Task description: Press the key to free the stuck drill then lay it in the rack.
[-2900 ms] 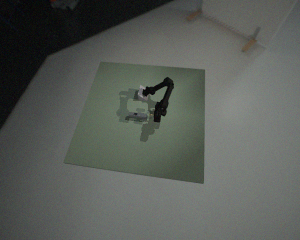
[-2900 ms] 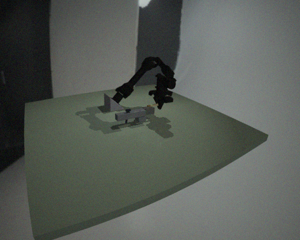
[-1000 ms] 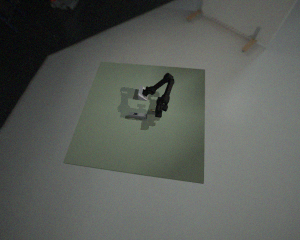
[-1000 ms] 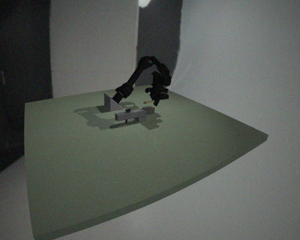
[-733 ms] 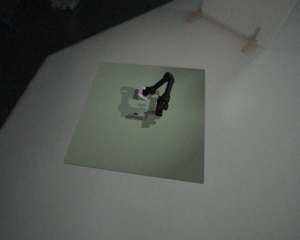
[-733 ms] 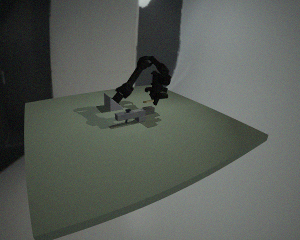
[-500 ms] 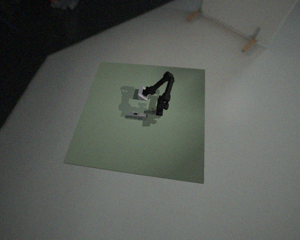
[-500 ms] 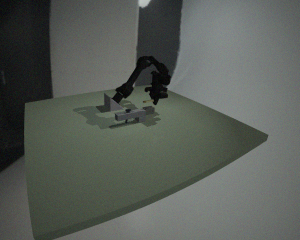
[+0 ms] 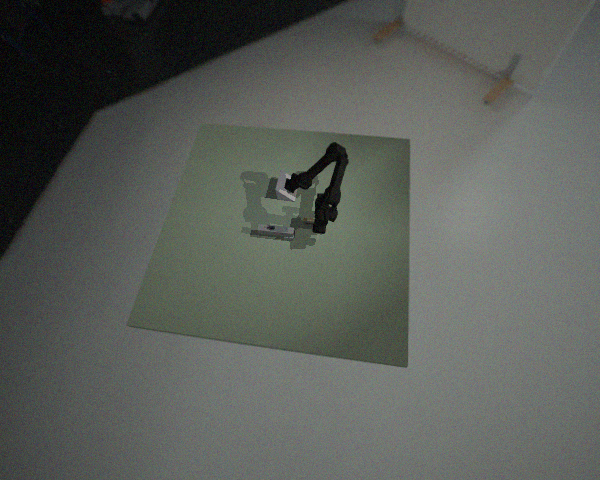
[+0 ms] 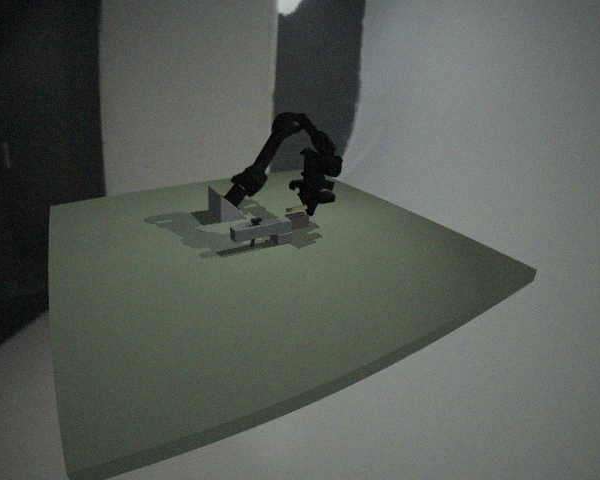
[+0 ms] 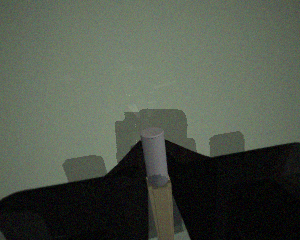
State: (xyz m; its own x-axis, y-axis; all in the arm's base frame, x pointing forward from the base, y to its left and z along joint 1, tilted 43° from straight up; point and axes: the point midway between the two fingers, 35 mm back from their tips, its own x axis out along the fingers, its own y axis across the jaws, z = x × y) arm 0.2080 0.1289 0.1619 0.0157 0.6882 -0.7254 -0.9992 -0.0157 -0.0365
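Note:
The drill, a grey cylinder with a tan section (image 11: 162, 210) (image 10: 296, 208) (image 9: 308, 220), is pinched between the dark fingertips of my gripper (image 11: 150, 144) (image 10: 310, 211) (image 9: 319, 229). It lies roughly level, its tan part reaching out from the fingers over the right end of the grey fixture. The grey bar (image 10: 264, 230) (image 9: 285, 230) of the fixture carries a small dark key (image 10: 256, 221) (image 9: 271, 227), whose stem shows below the bar. A darker grey block (image 10: 297, 221) stands at the bar's right end, close below the gripper; which part is the rack I cannot tell.
A pale grey wedge-shaped bracket (image 9: 283, 189) (image 10: 217, 206) stands behind the fixture, beside the arm's base. All stand on a green table top (image 9: 269, 304) (image 10: 269, 330). Shadows of the arm and gripper fall around the fixture.

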